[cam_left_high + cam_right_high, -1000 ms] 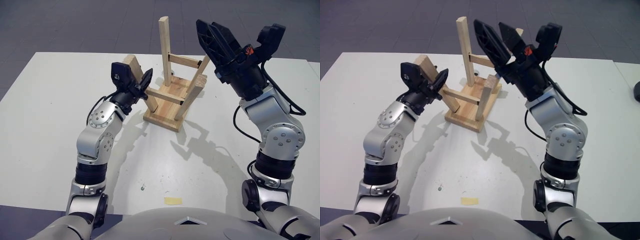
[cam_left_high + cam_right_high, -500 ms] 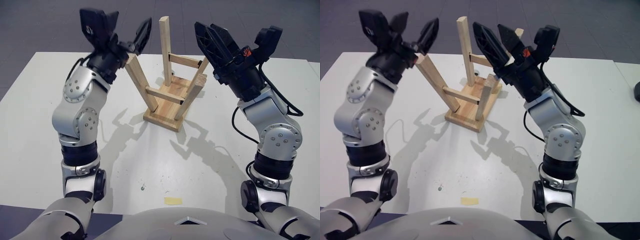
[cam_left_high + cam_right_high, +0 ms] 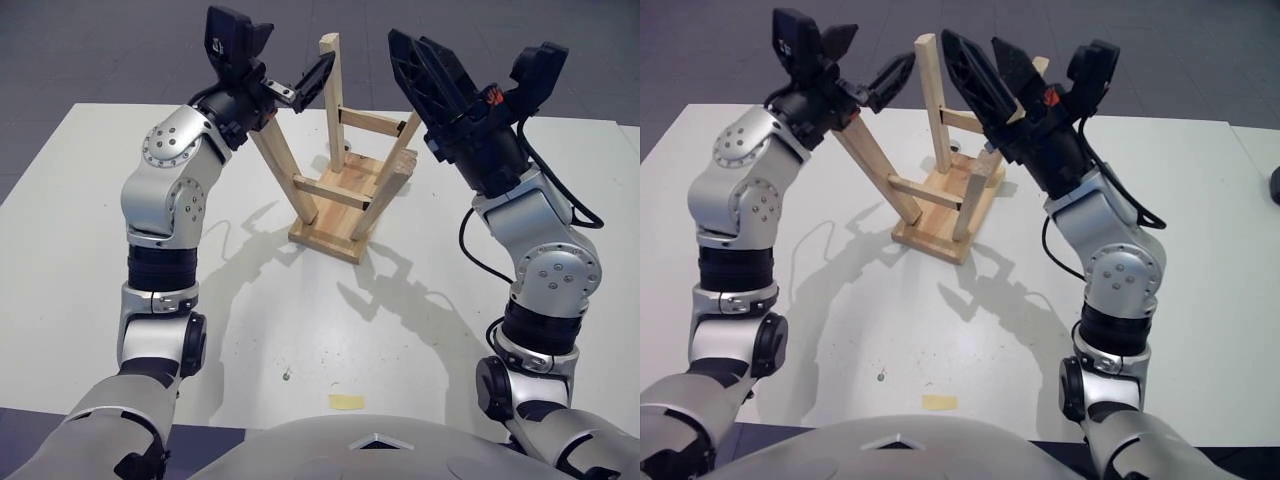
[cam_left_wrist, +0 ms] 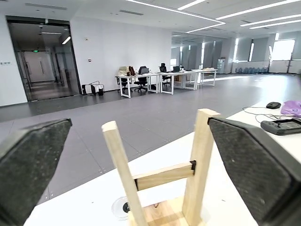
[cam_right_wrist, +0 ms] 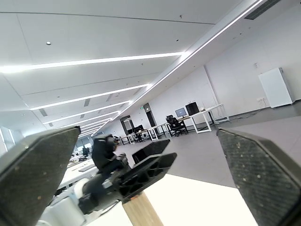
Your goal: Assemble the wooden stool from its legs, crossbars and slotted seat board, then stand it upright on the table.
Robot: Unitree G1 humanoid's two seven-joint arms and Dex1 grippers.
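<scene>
One broad white rectangular table (image 3: 100, 200) carries one pale wooden stool (image 3: 300, 195), which stands upside down near the middle towards the far edge, its single flat seat board (image 3: 322, 243) lying on the tabletop and its square-cut legs (image 3: 331, 90) pointing up; four legs can be counted, one leaning out to the left, one tall at the back, one at the front right and a fourth at the back right, partly hidden behind the right arm, and two thin crossbars (image 3: 368, 121) show, one joining the front pair low down and one joining the back pair higher up. There are two black two-fingered grippers, both raised above the stool: the left gripper (image 3: 300, 42) hangs just over the top of the leaning left leg with its fingers spread wide, holding nothing, and whether it touches the wood cannot be told; the left wrist view looks between its pads at the two far legs and their crossbar. The right gripper (image 3: 972, 42) is up beside the tall back leg, in front of the top of the back-right leg, its fingers likewise parted and empty. One small yellow scrap (image 3: 346, 401) lies near the table's front edge, well apart from the stool
</scene>
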